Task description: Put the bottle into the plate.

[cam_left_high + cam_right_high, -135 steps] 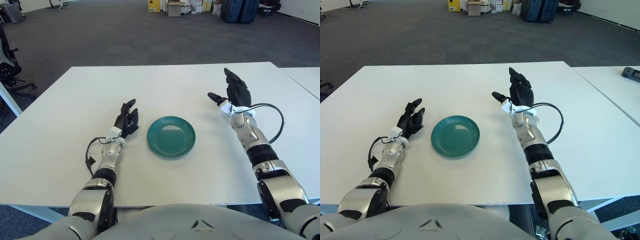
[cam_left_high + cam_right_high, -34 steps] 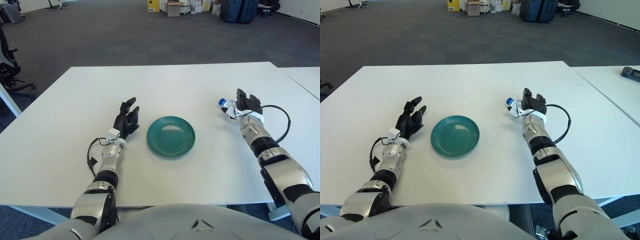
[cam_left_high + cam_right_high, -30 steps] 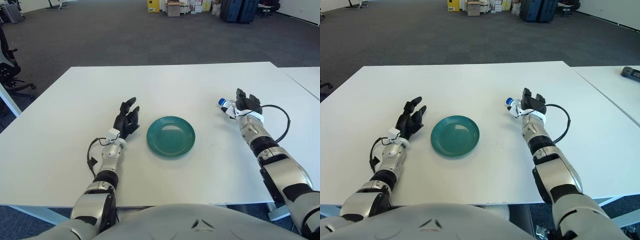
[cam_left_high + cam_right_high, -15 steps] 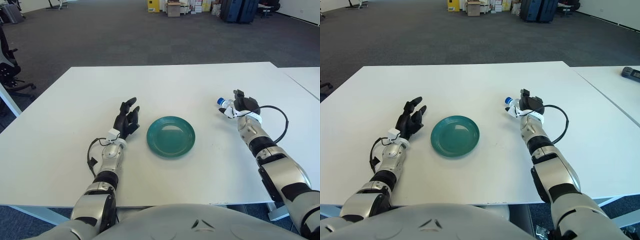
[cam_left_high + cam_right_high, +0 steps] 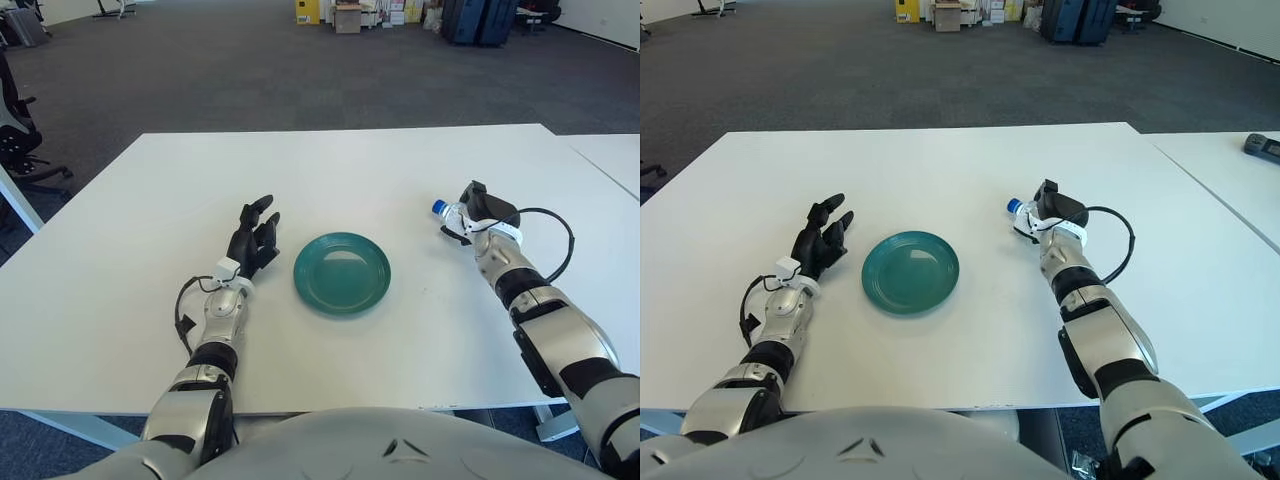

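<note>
The robot's right hand (image 5: 481, 207), its black fingers curled, grips a small clear plastic bottle with a blue cap (image 5: 447, 212) low over the white rectangular table (image 5: 340, 170), well to the right of the dish. The bottle lies tilted in the grasp, its cap end poking out toward the robot's left, pointing across the tabletop in the direction of the round teal-green plate (image 5: 342, 273). A black cable (image 5: 556, 225) loops out from the wrist of that silver forearm and curves back over the table. The plate sits bare near the middle of the table's near half, apart from both hands. On its other side, just beside the rim but not touching it, the left hand (image 5: 252, 239) is held above the table with its black fingers loosely spread and holding nothing, palm turned toward the plate. Beyond the far edge of the table stretches dark grey carpet (image 5: 230, 70), with stacked boxes and dark cases (image 5: 478, 20) along the distant wall.
</note>
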